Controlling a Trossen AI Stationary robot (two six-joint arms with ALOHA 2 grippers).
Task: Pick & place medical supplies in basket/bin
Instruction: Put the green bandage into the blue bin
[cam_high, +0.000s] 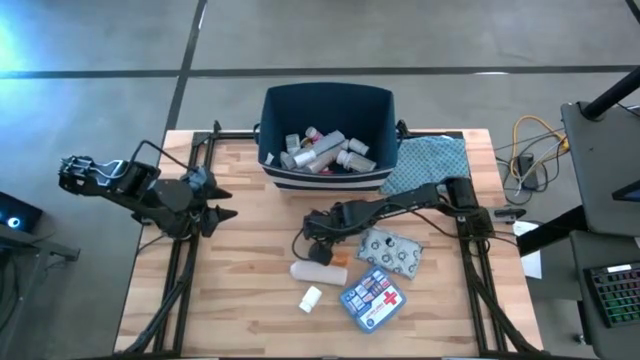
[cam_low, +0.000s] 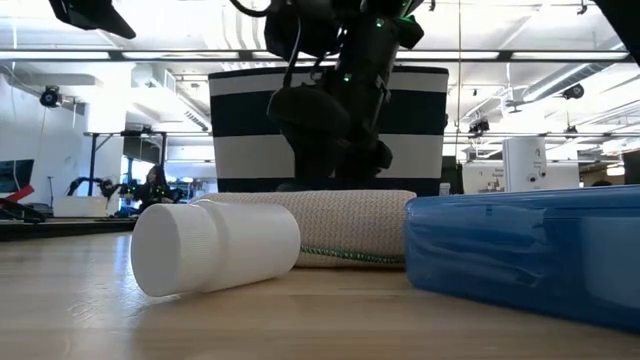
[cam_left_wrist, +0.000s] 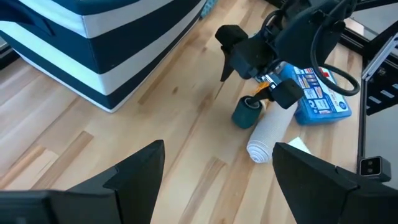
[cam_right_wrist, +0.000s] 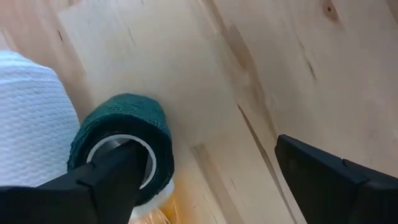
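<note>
We see a dark green bandage roll (cam_right_wrist: 121, 146) lying on the table (cam_high: 240, 280), its open core facing our right gripper (cam_right_wrist: 205, 168), whose 2 fingers stand spread around it, 1 finger tip at the core. The left wrist view shows it beside a white bandage roll (cam_left_wrist: 268, 132) in front of the navy bin (cam_high: 325, 110); the low view hides it. Our left gripper (cam_high: 215, 200) waits open at the table's left side.

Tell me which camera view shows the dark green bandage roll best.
The right wrist view: the dark green bandage roll is large at the lower left, its hollow core visible, with one jaw of the right gripper reaching into it. The left wrist view shows it small beside the white roll. The high view has the arm over it; the low view doesn't show it.
</note>
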